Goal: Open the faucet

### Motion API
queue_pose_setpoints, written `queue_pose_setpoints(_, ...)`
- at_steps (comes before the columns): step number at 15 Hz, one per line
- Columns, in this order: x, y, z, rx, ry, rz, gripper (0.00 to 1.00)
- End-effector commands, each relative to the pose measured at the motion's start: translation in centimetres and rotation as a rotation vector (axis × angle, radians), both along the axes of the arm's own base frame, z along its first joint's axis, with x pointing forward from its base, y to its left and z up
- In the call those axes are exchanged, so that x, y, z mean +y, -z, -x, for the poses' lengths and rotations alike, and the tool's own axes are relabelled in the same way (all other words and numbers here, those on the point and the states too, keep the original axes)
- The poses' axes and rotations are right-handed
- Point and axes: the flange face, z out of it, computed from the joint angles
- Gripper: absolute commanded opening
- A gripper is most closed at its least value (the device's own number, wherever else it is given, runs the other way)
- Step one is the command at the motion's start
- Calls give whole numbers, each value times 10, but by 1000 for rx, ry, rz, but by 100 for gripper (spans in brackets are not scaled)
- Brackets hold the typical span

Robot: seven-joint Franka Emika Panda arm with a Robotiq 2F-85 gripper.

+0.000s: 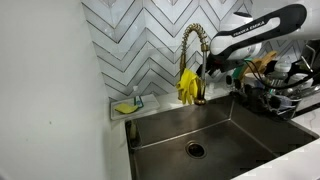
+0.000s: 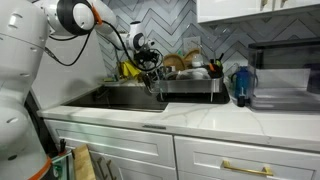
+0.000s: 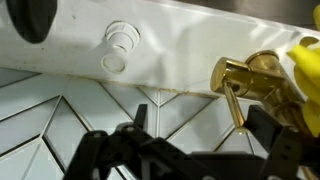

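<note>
The brass-gold faucet (image 1: 195, 50) rises behind the sink, with its coiled spring neck arching over the basin. My gripper (image 1: 207, 70) sits at the faucet's stem, reaching in from the dish-rack side. In the wrist view, the faucet's base (image 3: 248, 73) and its slim side lever (image 3: 233, 108) show against the tile. The gripper (image 3: 198, 120) is open. The lever lies between the fingers, close to one of them, and I cannot tell if it touches. In an exterior view the gripper (image 2: 150, 68) hangs over the sink's back edge, and the faucet is hidden there.
Yellow rubber gloves (image 1: 187, 86) hang right beside the faucet stem and also show in the wrist view (image 3: 306, 62). A dish rack (image 1: 275, 95) full of dishes stands beside the steel sink (image 1: 160, 130). A sponge tray (image 1: 128, 105) is on the back ledge. A blue bottle (image 2: 240, 86) is on the counter.
</note>
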Motion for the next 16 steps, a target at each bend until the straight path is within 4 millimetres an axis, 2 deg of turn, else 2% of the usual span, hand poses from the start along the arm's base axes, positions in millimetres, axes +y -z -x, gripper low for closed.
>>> queue_pose_setpoints(1,-3,2,-3,-14,19,30,100)
queue_pose_setpoints(16,-4,2,-3,-16,21,43,100)
